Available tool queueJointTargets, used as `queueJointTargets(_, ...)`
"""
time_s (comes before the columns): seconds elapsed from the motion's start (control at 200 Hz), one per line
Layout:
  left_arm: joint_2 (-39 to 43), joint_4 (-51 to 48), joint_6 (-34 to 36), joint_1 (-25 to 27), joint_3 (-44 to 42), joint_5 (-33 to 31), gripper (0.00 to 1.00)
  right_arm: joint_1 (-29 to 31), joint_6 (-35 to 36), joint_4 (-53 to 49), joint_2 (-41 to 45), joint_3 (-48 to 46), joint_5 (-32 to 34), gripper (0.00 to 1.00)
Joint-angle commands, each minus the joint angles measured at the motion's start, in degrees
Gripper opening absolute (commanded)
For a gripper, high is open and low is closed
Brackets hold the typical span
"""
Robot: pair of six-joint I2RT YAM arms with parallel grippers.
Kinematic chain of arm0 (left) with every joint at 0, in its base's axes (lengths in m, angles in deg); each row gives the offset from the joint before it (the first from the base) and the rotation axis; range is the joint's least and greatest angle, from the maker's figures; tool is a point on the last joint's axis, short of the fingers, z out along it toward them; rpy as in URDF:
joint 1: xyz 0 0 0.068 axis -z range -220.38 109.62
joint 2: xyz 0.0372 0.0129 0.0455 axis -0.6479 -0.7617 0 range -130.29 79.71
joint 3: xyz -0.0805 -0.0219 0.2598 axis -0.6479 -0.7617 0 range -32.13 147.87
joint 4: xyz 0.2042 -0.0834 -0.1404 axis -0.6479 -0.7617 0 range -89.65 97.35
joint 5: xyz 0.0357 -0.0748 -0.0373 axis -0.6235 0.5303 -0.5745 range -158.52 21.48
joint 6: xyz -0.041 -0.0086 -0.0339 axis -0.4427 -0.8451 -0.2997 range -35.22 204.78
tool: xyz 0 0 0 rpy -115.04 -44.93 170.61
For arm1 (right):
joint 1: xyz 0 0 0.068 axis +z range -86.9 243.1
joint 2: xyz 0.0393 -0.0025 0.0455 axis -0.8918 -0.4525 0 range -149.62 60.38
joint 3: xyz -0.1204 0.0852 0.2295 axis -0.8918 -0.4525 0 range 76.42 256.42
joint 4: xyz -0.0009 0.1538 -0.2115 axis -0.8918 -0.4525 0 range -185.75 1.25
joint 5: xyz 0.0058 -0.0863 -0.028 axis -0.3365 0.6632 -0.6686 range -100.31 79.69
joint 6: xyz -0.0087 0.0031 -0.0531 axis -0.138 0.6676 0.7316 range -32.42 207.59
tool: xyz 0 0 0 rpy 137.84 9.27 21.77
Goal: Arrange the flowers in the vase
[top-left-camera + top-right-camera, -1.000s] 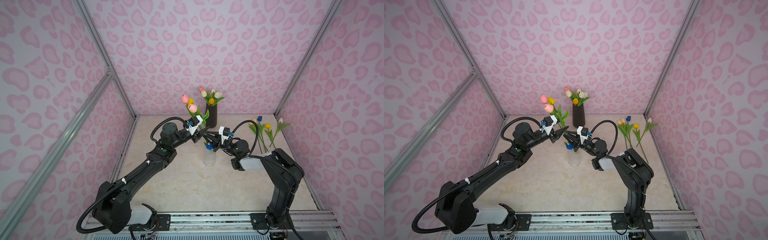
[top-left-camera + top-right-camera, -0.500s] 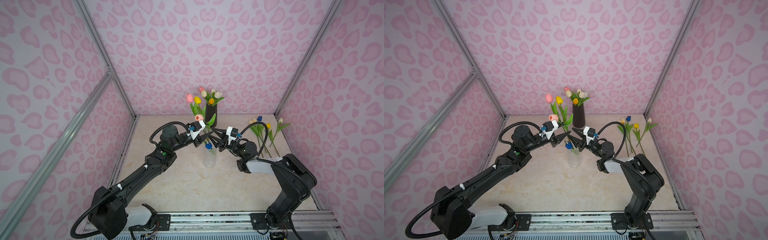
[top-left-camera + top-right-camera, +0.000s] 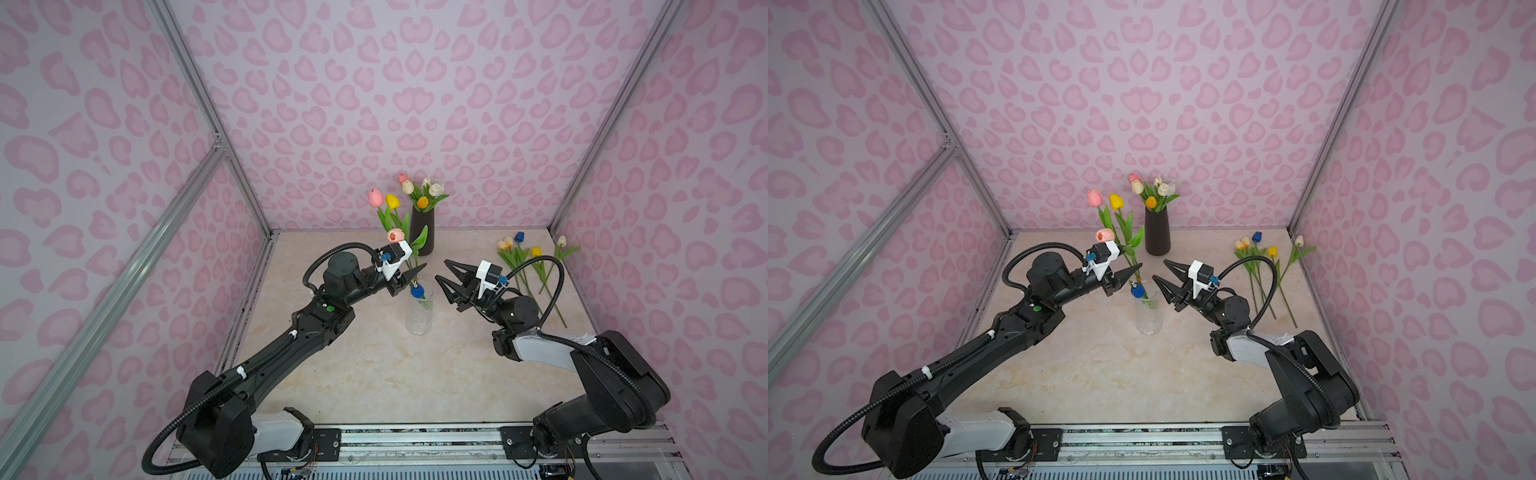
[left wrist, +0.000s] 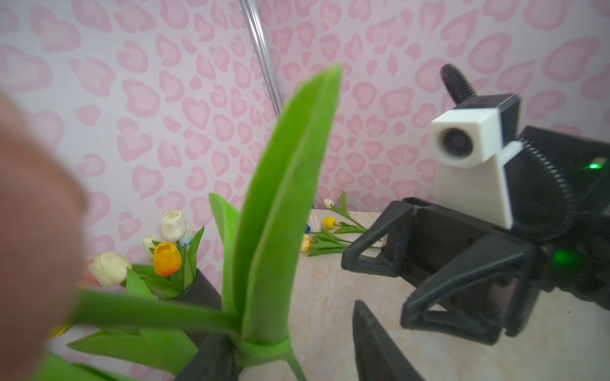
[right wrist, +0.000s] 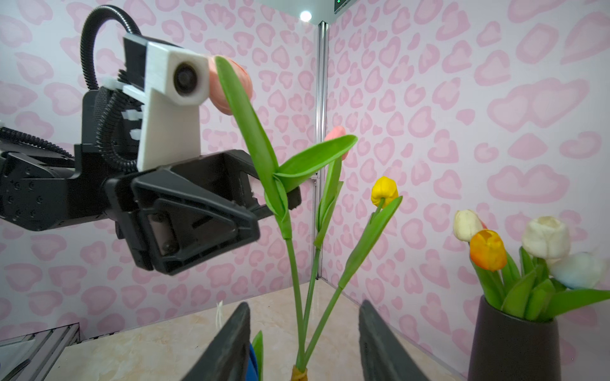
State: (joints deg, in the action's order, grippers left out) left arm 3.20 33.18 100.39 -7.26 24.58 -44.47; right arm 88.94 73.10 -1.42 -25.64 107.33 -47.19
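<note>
A bundle of three flowers (image 3: 392, 201), with pink, yellow and peach heads, stands with its stems running down into the clear glass vase (image 3: 419, 316). A blue flower head (image 3: 417, 291) sits at the vase's mouth. My left gripper (image 3: 415, 276) is open around the bundle's stems just above the vase. In the left wrist view a green leaf (image 4: 284, 198) rests against one finger and the other finger stands apart. My right gripper (image 3: 441, 269) is open and empty, just right of the vase. In the right wrist view the stems (image 5: 298, 297) rise beyond its fingers.
A black vase (image 3: 422, 232) with white, pink and orange tulips stands at the back wall. Several loose tulips (image 3: 519, 262) lie on the table at the back right. Pink patterned walls close in three sides.
The bundle has swung from leaning left to more upright over the glass vase. My right gripper has opened and drawn back to the right. My left gripper has barely moved.
</note>
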Motion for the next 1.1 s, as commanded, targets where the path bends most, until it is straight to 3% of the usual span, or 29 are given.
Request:
queueJointTargets(0.0,-2.23,-1.48,-0.74,0.01,3.30,-3.04,0.52,-0.01,-0.77,2.12,0.56,-0.85,0.83,0.53)
queueJointTargets(0.19,-1.58,-1.65,1.40,1.32,2.91,2.35,0.51,-2.12,-5.69,0.77,-1.87,2.22,-1.44,0.56)
queueJointTargets(0.31,0.14,-2.08,1.87,1.53,2.21,3.85,0.51,-5.82,-15.12,-2.51,-5.89,9.78,-10.55,0.54)
queueJointTargets(0.395,1.17,-1.65,1.81,1.59,1.58,4.44,0.51,-9.08,-24.02,-4.91,-9.47,16.02,-15.94,0.47)
queueJointTargets(0.46,1.68,-1.76,1.59,1.59,1.40,5.10,0.52,-10.45,-26.99,-6.69,-11.81,18.87,-18.79,0.44)
queueJointTargets(0.58,1.72,-1.49,1.08,1.68,1.24,5.00,0.51,-10.75,-19.17,-26.34,-13.21,23.81,-22.11,0.48)
queueJointTargets(0.835,1.02,-1.33,1.76,1.64,1.22,2.95,0.51,-10.48,-13.21,-29.01,-12.42,20.70,-27.00,0.69)
queueJointTargets(1.095,0.72,-1.68,2.40,1.68,1.82,2.41,0.51,-6.31,4.85,-52.93,-12.51,27.49,-23.13,0.74)
